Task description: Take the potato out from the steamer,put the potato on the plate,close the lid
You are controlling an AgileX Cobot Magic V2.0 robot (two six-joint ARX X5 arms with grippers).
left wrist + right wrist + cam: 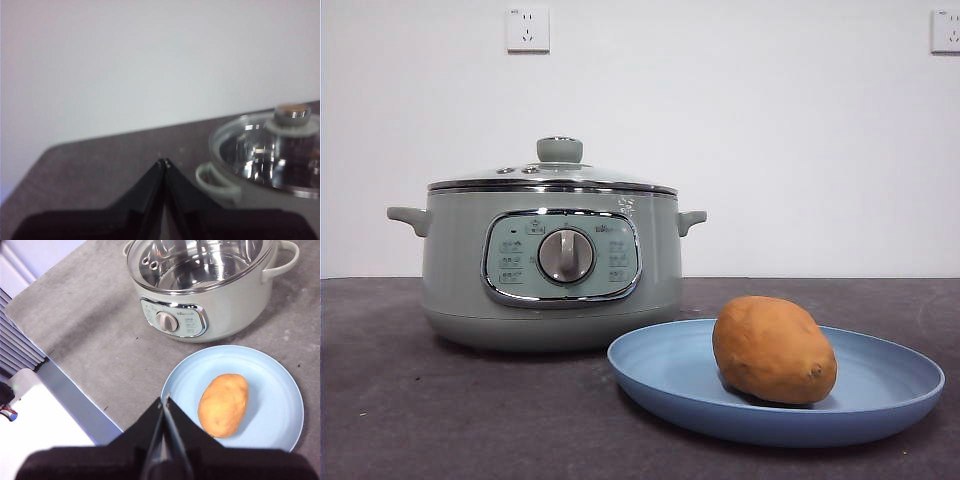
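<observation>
Right gripper (165, 399): jaws pressed together, nothing held, raised above the table. Well below and beyond its tip, the potato (223, 405), lying on the plate (280, 390). Farther ahead, the steamer (235, 310), with the lid (195, 262) seated on its rim. Left gripper (164, 162): also closed and empty, near the steamer's handle. By these views all three steps done; nothing left.

A plain white wall (740, 120) runs behind everything, evenly lit, with no shadows to speak of. Two white power sockets sit high on it, one (528, 29) toward the left and another (946, 30) cut off at the right edge. Below, the dark grey, speckled surface (440, 420) stretches back to the wall.
</observation>
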